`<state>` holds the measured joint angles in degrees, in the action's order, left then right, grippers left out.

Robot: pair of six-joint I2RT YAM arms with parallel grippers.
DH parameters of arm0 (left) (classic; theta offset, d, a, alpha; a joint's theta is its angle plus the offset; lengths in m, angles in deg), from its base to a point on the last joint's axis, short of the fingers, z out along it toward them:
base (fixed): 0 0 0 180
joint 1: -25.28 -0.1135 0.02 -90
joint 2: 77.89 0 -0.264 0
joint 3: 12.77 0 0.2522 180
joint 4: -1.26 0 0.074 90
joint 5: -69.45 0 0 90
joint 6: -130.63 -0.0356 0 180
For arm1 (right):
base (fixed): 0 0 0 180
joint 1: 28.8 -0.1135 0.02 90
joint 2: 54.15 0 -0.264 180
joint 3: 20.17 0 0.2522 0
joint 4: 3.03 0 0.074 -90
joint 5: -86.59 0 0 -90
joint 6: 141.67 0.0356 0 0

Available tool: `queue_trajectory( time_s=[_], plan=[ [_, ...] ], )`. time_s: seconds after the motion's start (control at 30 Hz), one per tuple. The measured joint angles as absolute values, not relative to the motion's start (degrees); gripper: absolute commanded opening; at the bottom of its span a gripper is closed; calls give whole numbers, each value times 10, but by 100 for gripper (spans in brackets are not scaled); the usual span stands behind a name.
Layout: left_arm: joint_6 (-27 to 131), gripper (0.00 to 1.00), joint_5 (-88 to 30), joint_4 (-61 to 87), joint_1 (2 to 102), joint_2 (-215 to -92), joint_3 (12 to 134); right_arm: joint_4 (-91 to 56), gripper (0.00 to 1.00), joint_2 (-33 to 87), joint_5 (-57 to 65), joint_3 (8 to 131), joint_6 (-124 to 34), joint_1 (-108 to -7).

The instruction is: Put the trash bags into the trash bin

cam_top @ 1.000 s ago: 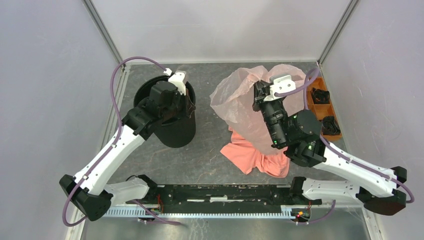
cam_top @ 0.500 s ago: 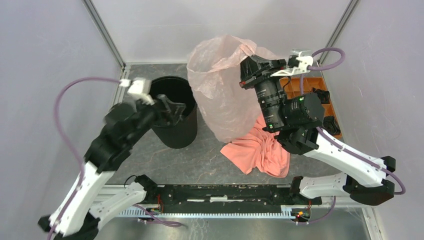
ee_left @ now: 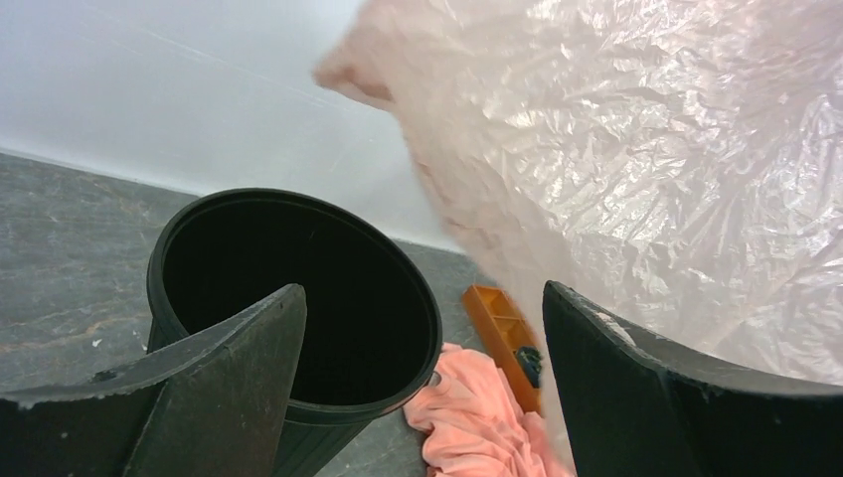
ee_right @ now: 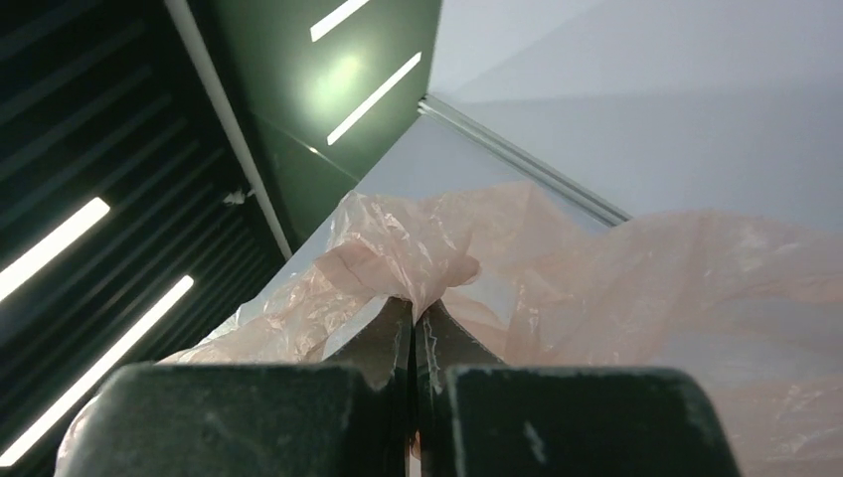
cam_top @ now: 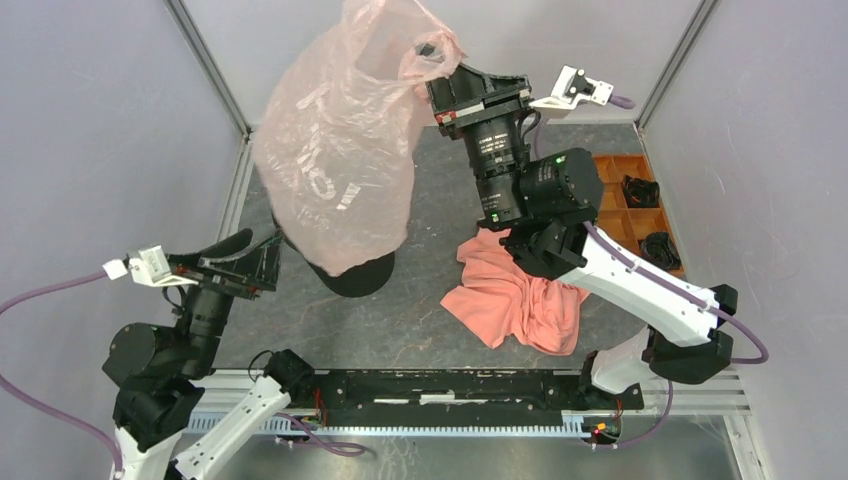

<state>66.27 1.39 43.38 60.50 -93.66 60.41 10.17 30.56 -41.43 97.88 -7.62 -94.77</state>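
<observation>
Bag (cam_top: 335, 150) hangs pinched in right gripper (ee_right: 413, 316), seemingly over bin (ee_left: 338, 288); left gripper (ee_left: 424, 291) gapes empty.

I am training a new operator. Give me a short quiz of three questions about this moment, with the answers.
1. True or false: the right gripper is shut on the trash bag.
2. The left gripper is: A) open and holding nothing; B) shut on the trash bag; C) shut on the bin's rim.
3. Fill the gap: in the top view, the hanging bag hides most of the black ____.
Key: 1 true; 2 A; 3 trash bin.
</observation>
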Motion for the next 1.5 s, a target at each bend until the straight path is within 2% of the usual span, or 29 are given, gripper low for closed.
queue_trajectory(
  time_s=[0.27,0.43,0.57,0.67,0.77,0.8,0.87,0.93,1.07,1.27,1.37,1.5],
  plan=[
    [663,92,1,426,605,-899,601,27,1,300,-566,897,-9,-932],
    [683,85,23,441,605,-925,623,-19,1,344,-638,915,-84,-924],
    [709,78,80,478,605,-997,684,-17,1,363,-665,908,-183,-924],
    [715,85,92,497,605,-1070,734,3,1,378,-673,906,-264,-924],
    [709,93,45,498,605,-1136,755,9,1,400,-677,909,-333,-924],
    [702,98,26,498,605,-1153,758,10,1,405,-677,909,-347,-924],
    [688,100,-35,505,605,-1187,760,12,1,412,-674,904,-377,-924],
    [681,95,-80,509,605,-1204,756,20,1,411,-672,892,-394,-924],
    [682,84,-100,533,605,-1247,755,23,1,396,-643,864,-406,-924],
    [678,73,15,565,594,-1425,818,25,1,349,-507,822,-428,-924],
    [670,65,33,570,549,-1504,818,26,1,320,-421,798,-459,-924],
    [669,60,38,554,476,-1504,750,29,1,294,-313,771,-501,-923]
  ],
)
